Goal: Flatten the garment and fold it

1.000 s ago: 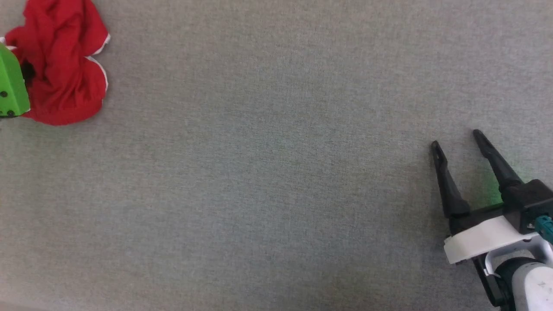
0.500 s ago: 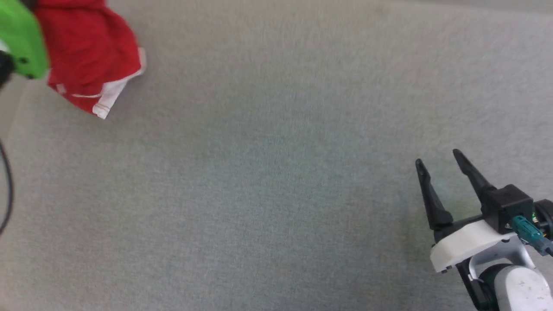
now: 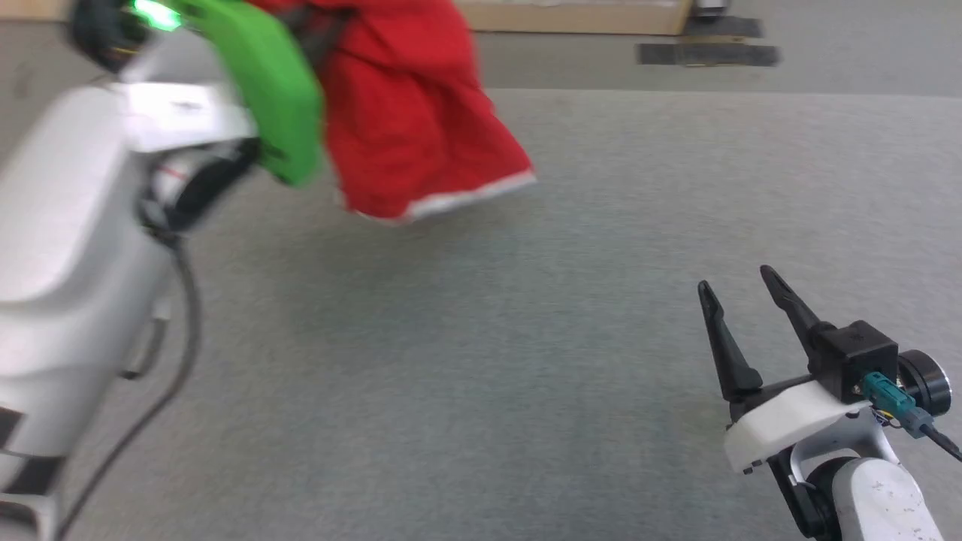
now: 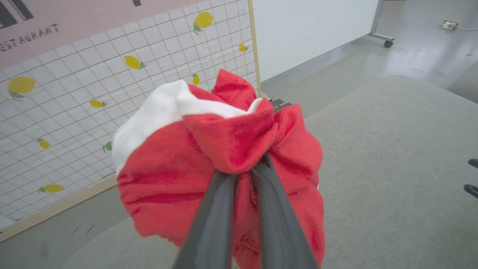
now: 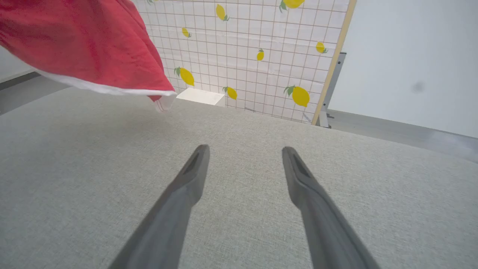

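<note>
Aloft, left pincer (image 4: 246,170) clenches the garment (image 4: 168,172); right pincer (image 5: 244,149) gapes before lemon-print screen (image 5: 261,37).

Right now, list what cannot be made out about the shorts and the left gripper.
Head view: the red shorts are motion-blurred, their top cut off by the upper edge; the dark fingers past the green cover are blurred too.
Left wrist view: the left gripper's fingertips are buried in bunched cloth.
Right wrist view: the shorts run off the top-left edge.

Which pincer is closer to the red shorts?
Left. The left pincer is shut on the red shorts, holding them above the grey surface; the right pincer stands open, apart from them.
</note>
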Robot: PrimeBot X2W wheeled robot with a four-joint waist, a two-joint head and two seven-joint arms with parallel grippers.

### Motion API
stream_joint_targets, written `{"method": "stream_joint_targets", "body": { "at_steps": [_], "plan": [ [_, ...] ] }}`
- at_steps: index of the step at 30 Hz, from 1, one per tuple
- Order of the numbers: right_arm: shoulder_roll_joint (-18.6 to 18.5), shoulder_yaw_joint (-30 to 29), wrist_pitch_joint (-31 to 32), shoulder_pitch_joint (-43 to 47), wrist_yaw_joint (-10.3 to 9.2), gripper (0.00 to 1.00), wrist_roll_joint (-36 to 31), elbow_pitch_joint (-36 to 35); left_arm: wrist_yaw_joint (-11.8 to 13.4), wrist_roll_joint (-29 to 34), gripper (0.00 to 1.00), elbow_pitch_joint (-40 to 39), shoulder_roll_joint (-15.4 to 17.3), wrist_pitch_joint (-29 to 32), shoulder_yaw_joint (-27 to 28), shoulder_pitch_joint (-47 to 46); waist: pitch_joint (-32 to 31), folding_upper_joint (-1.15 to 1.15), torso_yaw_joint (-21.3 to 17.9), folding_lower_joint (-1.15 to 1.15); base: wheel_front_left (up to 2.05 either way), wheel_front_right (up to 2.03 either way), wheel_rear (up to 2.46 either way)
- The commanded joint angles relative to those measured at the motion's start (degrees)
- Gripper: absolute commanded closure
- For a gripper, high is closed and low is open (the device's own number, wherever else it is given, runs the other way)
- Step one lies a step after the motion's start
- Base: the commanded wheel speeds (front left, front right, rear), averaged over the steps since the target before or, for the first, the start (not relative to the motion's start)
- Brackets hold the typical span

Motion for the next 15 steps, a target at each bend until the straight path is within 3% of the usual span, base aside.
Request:
{"method": "stream_joint_targets", "body": {
  "at_steps": [1,4,7,11,15],
  "plan": [
    [0.4,-0.2,-0.6,-1.0,-0.09,0.00,-0.1,0.3,0.7,-1.6,1.00,-1.1,-1.5,1.6,-0.8,0.8,-1.4,0.00,-5.8,0.01,0.00,0.00,0.00],
    [0.8,-0.7,-1.3,-1.3,-0.09,0.00,-0.7,0.7,2.7,-5.1,1.00,-4.3,-3.3,7.4,-3.2,3.7,-0.6,0.00,-8.7,0.01,0.00,0.00,0.00],
    [1.3,-1.1,-2.1,-1.6,-0.09,0.00,-1.2,1.0,4.9,-6.7,1.00,-7.1,-3.0,11.9,-5.0,6.3,0.6,0.00,-11.1,0.01,0.00,0.00,0.00],
    [1.9,-0.8,-3.2,-2.3,-0.09,0.00,-1.7,1.7,7.5,-5.6,1.00,-7.1,-1.1,13.1,-5.3,7.8,3.1,0.00,-14.3,0.01,0.00,0.00,0.00],
    [2.4,-0.7,-4.5,-3.2,-0.09,0.00,-1.9,2.5,7.6,-3.6,1.00,-3.4,0.6,13.6,-6.1,7.5,5.7,0.00,-16.6,0.01,0.00,0.00,0.00]
  ]
}}
